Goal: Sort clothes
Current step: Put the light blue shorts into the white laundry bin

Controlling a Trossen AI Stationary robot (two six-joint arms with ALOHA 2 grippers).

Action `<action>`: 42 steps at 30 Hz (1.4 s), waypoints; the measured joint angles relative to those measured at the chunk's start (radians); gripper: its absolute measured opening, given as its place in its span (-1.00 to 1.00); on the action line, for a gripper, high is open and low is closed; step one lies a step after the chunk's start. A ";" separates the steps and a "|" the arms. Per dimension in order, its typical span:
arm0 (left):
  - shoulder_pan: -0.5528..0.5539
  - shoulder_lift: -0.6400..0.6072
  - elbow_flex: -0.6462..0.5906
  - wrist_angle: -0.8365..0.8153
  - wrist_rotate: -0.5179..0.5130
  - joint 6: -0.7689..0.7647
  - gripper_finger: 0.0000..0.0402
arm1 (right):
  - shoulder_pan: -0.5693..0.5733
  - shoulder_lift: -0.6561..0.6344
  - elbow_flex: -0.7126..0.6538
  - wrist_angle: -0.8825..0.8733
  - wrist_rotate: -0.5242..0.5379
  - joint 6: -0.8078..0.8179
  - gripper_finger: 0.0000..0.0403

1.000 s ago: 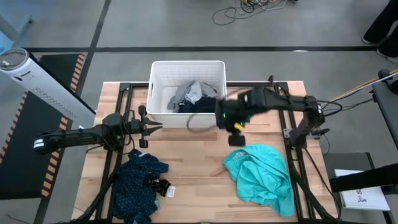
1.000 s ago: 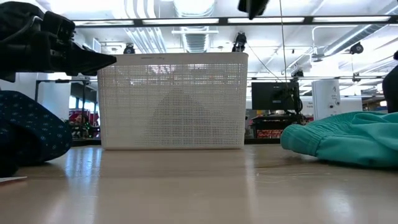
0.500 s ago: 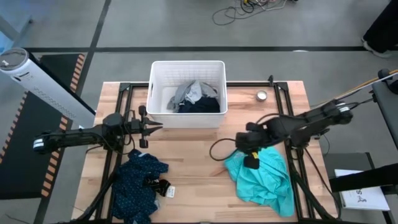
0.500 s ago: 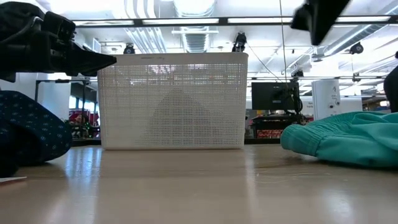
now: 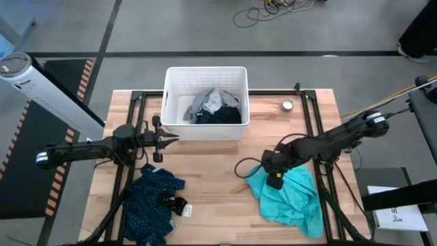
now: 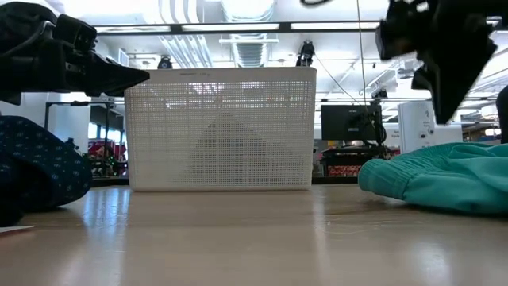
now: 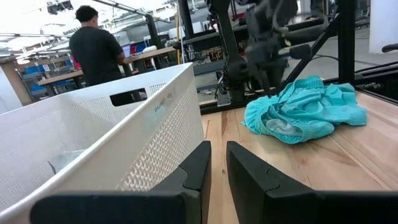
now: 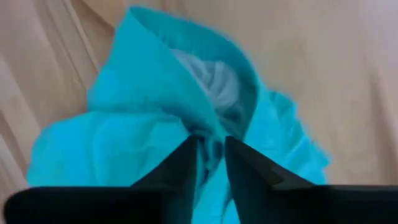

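Now teal garment lies long axis toward table's near-right corner, right claw slightly parted above, empty.

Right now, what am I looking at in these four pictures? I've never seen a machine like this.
Two robot arms work at a wooden table. One picture looks straight down, one sits at table height, and two come from cameras on the wrists. A white basket holds grey and navy clothes; a dark patterned garment and a teal garment lie on the table. The left gripper waits beside the basket with its fingers close together, holding nothing. The right gripper hangs over the teal garment, holding nothing.
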 joint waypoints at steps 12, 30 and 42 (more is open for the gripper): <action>0.000 0.017 0.000 0.006 0.000 0.000 -0.81 | 0.000 0.193 -0.002 0.025 -0.034 -0.012 0.04; 0.000 0.024 0.000 0.013 0.000 0.000 -0.81 | 0.002 0.214 0.174 -0.252 -0.025 -0.043 0.19; 0.000 0.026 0.000 0.015 0.000 0.000 -0.81 | -0.001 0.220 -0.012 -0.185 -0.106 -0.042 0.19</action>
